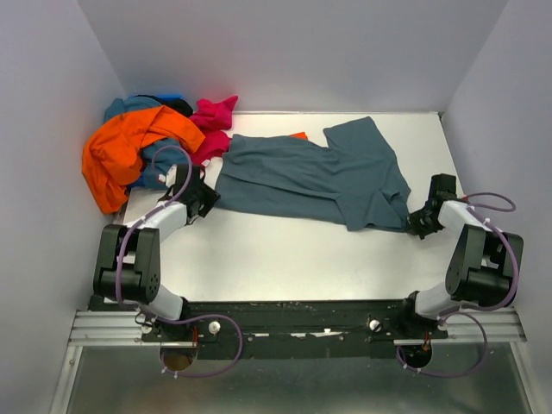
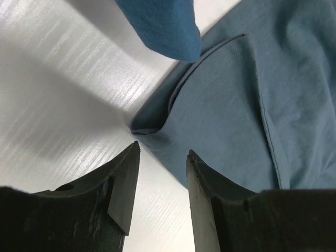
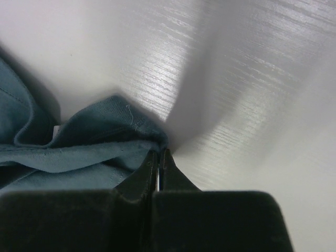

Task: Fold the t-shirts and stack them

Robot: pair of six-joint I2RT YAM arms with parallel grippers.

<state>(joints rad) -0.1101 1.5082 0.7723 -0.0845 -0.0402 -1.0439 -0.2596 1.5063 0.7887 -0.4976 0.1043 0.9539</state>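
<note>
You've got the whole job ahead of you. The table [image 1: 285, 259] shows no folded shirt and no stack anywhere.

Biggest thing in play is the slate blue-grey shirt [image 1: 302, 177]. It lies flat across the middle of the table, reaching toward the far edge, rumpled, with its right side bunched and doubled over. By my reading it's being spread out, not folded yet.

Look to the far-left corner and there's your backlog, a loose heap [image 1: 147, 142] against the wall. The orange shirt [image 1: 116, 155] is draped over the top and front, the magenta shirt [image 1: 211, 116] is at its right, and teal cloth [image 1: 129, 108] shows behind. None of it is sorted, so each piece needs pulling out, flattening, folding and stacking. A small scrap of orange also peeks out at the far edge of the grey shirt, and I can't tell what it belongs to.

Now your arms. The right gripper [image 3: 158, 153] is at the shirt's near-right corner, jaws pressed together with the cloth edge running into the tips. That looks like a pinch on the hem. The left gripper [image 2: 163, 152] is at the shirt's left end with its jaws apart. The corner lies just ahead of the fingertips, not yet between them. Get that corner, I'd say, and you can pull the shirt flat.
</note>
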